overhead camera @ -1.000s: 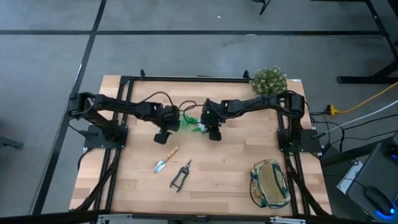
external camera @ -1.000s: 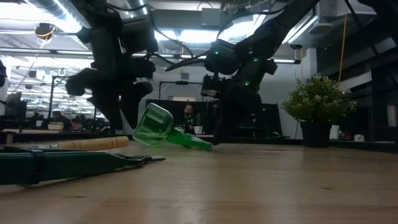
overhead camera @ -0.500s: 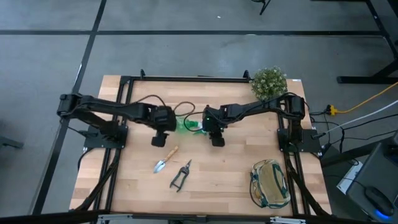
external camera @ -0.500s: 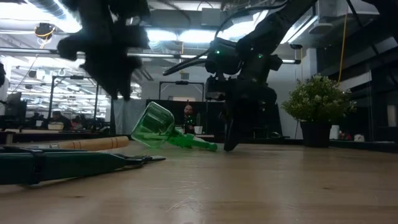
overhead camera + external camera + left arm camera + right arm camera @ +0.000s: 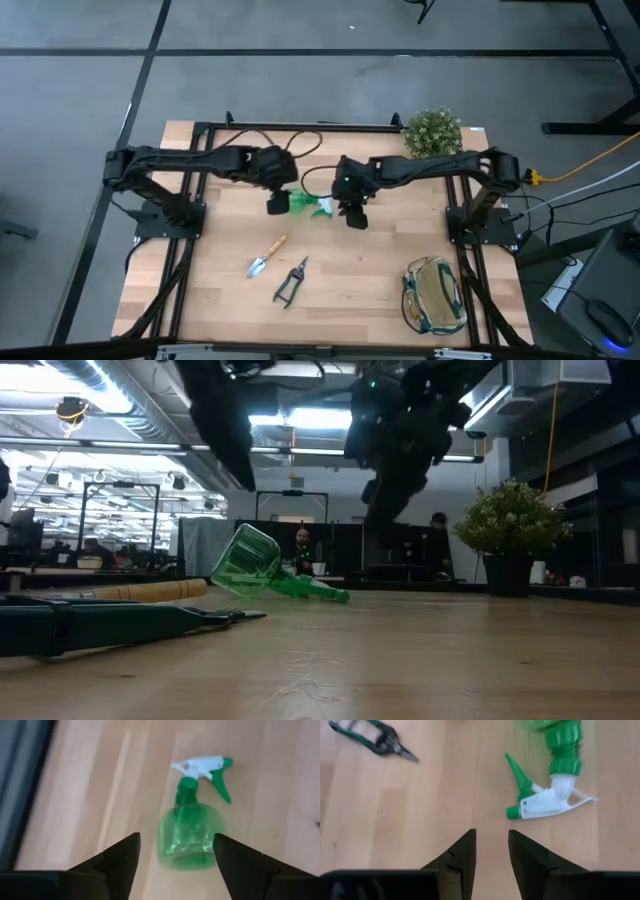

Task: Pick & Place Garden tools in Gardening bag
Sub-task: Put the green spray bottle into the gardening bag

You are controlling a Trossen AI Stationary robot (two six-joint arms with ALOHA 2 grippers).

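Note:
The green spray bottle point(image 5: 303, 204) lies on its side on the table's far middle, with its white nozzle point(image 5: 547, 802) toward my right arm. My left gripper point(image 5: 278, 204) hovers open above the bottle's base end point(image 5: 191, 837), and its fingers stand apart on either side without touching. My right gripper point(image 5: 356, 218) hangs above the table just beside the nozzle, fingers a little apart with nothing between them point(image 5: 492, 837). The wooden-handled trowel point(image 5: 266, 256) and the shears point(image 5: 291, 282) lie flat nearer the front. The gardening bag point(image 5: 433, 294) stands at the near right.
A bushy potted plant point(image 5: 432, 130) stands at the far right corner. Black frame rails point(image 5: 300, 126) run along the table's far edge and sides. Bare wood lies between the tools and the bag.
Both grippers have risen off the table. The left one has lifted from beside the bottle's base, rolled about its own axis and shifted a little toward the far edge. The right one has come up from next to the nozzle. The bottle stays on its side.

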